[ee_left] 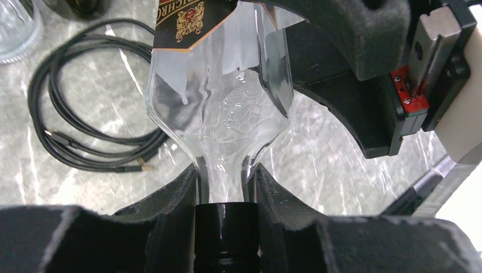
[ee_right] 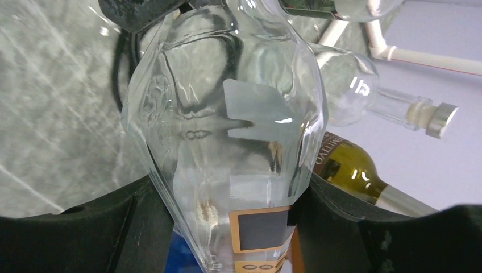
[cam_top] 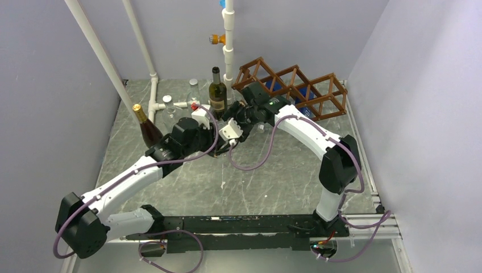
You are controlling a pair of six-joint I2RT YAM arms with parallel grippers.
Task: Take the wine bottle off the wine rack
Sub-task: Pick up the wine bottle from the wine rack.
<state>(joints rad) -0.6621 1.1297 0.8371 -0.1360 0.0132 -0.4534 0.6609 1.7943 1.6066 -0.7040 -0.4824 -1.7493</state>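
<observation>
Precariously, just in front of the wine rack (cam_top: pixel 295 85), the left gripper (ee_left: pixel 226 185) is clamping the neck of the clear wine bottle (ee_left: pixel 221 102) while the right gripper (ee_right: pixel 230 219) is hugging its body, and any mismatched pull is threatening to twist the slick glass free onto the counter (cam_top: pixel 256 176).

Brown wine rack (cam_top: pixel 291 85), clear bottle (ee_left: pixel 221 102)

The clear faceted glass bottle (ee_left: pixel 227 108) in the left gripper (ee_left: pixel 225 190) is smooth and glossy, its black-and-gold paper label (ee_left: pixel 187 17) shiny. That gripper's black fingers (ee_left: pixel 142 239) look matt, like foam. Beneath it the grey marbled tabletop (ee_left: pixel 352 148) gleams; to its left lies a matt black rubbery cable (ee_left: pixel 74 133). Beyond the right gripper (ee_right: pixel 227 216), the brown slatted wooden rack (cam_top: pixel 291 85) looks satin.
</observation>
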